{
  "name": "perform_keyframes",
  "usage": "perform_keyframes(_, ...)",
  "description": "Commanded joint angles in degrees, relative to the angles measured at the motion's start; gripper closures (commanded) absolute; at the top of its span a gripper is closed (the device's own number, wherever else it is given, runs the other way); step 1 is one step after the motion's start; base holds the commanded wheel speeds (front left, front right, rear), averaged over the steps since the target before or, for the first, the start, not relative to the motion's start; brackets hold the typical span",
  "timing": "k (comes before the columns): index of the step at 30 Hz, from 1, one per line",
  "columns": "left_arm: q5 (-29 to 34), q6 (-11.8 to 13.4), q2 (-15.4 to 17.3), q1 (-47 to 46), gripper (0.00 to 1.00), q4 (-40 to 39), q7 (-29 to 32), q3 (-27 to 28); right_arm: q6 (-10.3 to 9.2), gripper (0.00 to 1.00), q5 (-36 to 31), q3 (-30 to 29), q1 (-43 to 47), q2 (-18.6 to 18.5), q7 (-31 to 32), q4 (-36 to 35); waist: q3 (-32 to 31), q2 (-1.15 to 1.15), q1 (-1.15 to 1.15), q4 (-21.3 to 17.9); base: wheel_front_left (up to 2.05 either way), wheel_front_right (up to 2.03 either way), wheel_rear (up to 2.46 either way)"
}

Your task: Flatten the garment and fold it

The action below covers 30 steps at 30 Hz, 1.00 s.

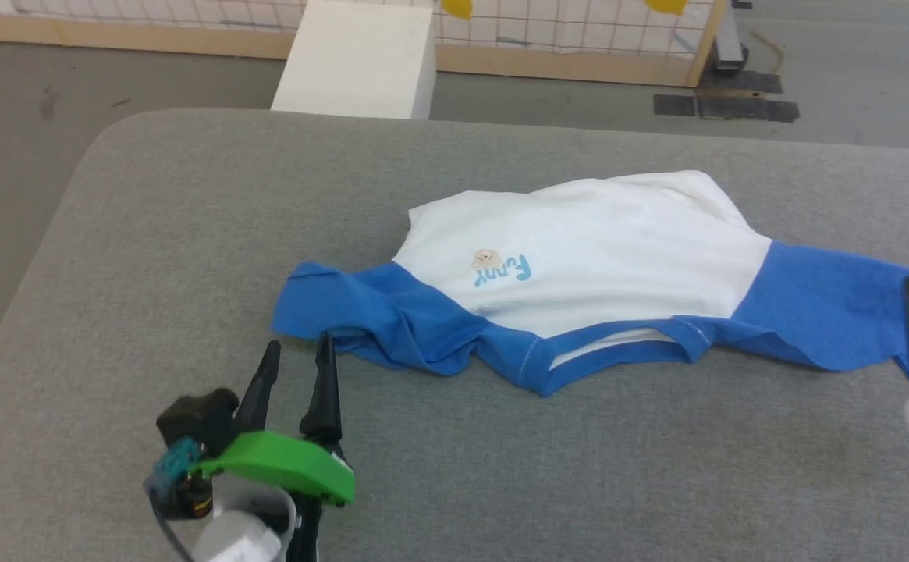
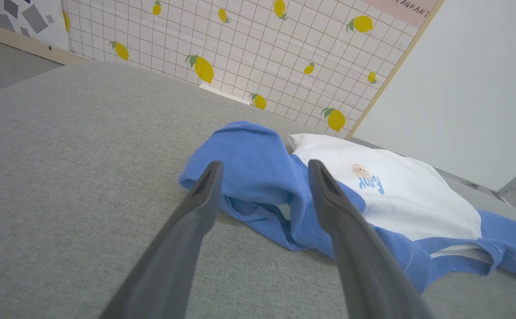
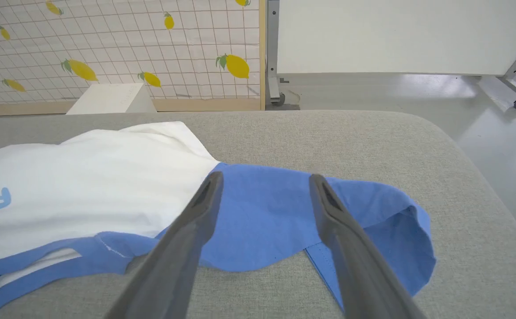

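The garment lies on the grey tabletop, from the middle of the head view out to 3 o'clock, white body up and neckband toward 6 o'clock. The lettering reads upside down there. A bunched sleeve sits at 9 o'clock of the body and a flat sleeve at 3 o'clock, cut by the frame edge.

The left claw stands at 7 o'clock in the head view, released, with its fingers apart, nothing between them and its tips just short of the bunched sleeve. The left wrist view adds what the head view flattens: that sleeve is humped and rolled over on itself, its cuff gaping toward the fingers.

The head view catches one dark finger of the right claw at its 3 o'clock edge. The right wrist view gives both fingers of the right claw, released and spread wide over the flat sleeve. Whether the tips touch the cloth I cannot tell. It also shows the sleeve's curled cuff end at 4 o'clock
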Motion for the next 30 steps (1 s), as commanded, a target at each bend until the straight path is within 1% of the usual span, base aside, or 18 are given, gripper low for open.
perform_keyframes(1, -1.07, 0.88, 0.00, -2.35, 0.00, 0.91, 2.25, 0.16, -0.10, 0.00, 0.27, 0.34, 1.15, 1.05, -0.79, -0.69, -0.25, 0.00, 0.00, -1.21, 0.00, 0.00, 0.00)
perform_keyframes(3, -1.96, 2.23, 0.23, -5.12, 0.00, 2.10, 5.56, 0.87, -0.10, 0.00, 0.26, 0.92, 2.09, 2.26, -1.30, -0.99, 0.09, 0.00, 0.00, -1.72, 0.00, 0.00, 0.00)
perform_keyframes(5, -2.63, 4.11, 0.61, -8.15, 0.00, 3.68, 11.14, 0.92, -0.10, 0.00, 0.22, 1.26, 2.91, 3.38, -1.63, -1.20, 0.63, 0.00, 0.00, -2.23, 0.00, 0.00, 0.00)
perform_keyframes(7, -3.58, 6.41, 0.79, -11.07, 0.00, 5.42, 18.00, 0.92, -0.10, 0.00, 0.01, 1.52, 3.54, 4.07, -1.82, -1.06, 1.16, 0.00, 0.00, -2.75, 0.00, 0.00, 0.00)
perform_keyframes(8, -3.32, 8.01, 1.18, -12.61, 0.00, 6.17, 21.58, 0.73, -0.10, 0.00, -0.13, 1.62, 3.77, 4.37, -1.93, -0.93, 1.47, 0.00, 0.00, -3.06, 0.00, 0.00, 0.00)
perform_keyframes(10, -2.89, 10.35, 2.05, -14.76, 0.00, 7.53, 28.57, -0.02, -0.10, 0.00, -0.17, 1.80, 3.89, 4.81, -2.18, -0.65, 2.14, 0.00, 0.00, -3.75, 0.00, 0.00, 0.00)
perform_keyframes(13, -2.85, 11.71, 2.83, -16.74, 0.00, 8.07, 35.51, -1.13, -0.10, 0.00, -0.32, 1.79, 3.87, 4.99, -2.58, -0.02, 2.94, 0.00, 0.00, -4.60, 0.00, 0.00, 0.00)
perform_keyframes(16, -3.19, 11.94, 2.94, -17.33, 0.00, 7.52, 37.73, -1.56, -0.10, 0.00, -0.51, 1.68, 3.70, 4.87, -3.17, 0.57, 3.66, 0.00, 0.00, -5.24, 0.00, 0.00, 0.00)
perform_keyframes(17, -3.27, 12.02, 2.90, -17.29, 0.26, 7.34, 37.51, -1.48, -0.10, 0.00, -0.59, 1.66, 3.71, 4.82, -3.31, 0.70, 3.79, 0.00, 0.00, -5.32, 0.00, 0.00, 0.00)
perform_keyframes(19, -3.61, 11.89, 2.74, -16.97, 0.96, 7.03, 36.59, -1.30, -0.10, 0.00, -0.64, 1.48, 3.72, 4.87, -3.54, 0.94, 3.97, 0.00, 0.00, -5.40, 0.00, 0.00, 0.00)
perform_keyframes(20, -4.04, 11.65, 2.61, -16.71, 1.00, 6.81, 36.09, -1.14, -0.10, 0.00, -0.77, 1.38, 3.77, 4.87, -3.59, 1.03, 4.02, 0.00, 0.00, -5.35, 0.00, 0.00, 0.00)
perform_keyframes(25, -6.89, 10.54, 2.13, -14.61, 1.00, 3.45, 33.18, 0.79, -0.10, 0.00, -1.16, 1.14, 4.05, 4.94, -3.74, 1.54, 3.59, 0.00, 0.00, -4.20, 0.00, 0.00, 0.00)
perform_keyframes(28, -8.81, 10.03, 2.38, -10.24, 1.00, -0.41, 32.48, 2.19, -0.10, 0.00, -1.27, 1.38, 4.39, 5.11, -3.75, 1.93, 2.85, 0.00, 0.00, -3.25, 0.00, 0.00, 0.00)
perform_keyframes(30, -9.80, 10.45, 2.74, -5.96, 1.00, -2.83, 33.50, 2.77, -0.10, 0.00, -1.26, 1.43, 4.79, 5.20, -3.75, 2.18, 2.44, 0.00, 0.00, -2.44, 0.00, 0.00, 0.00)
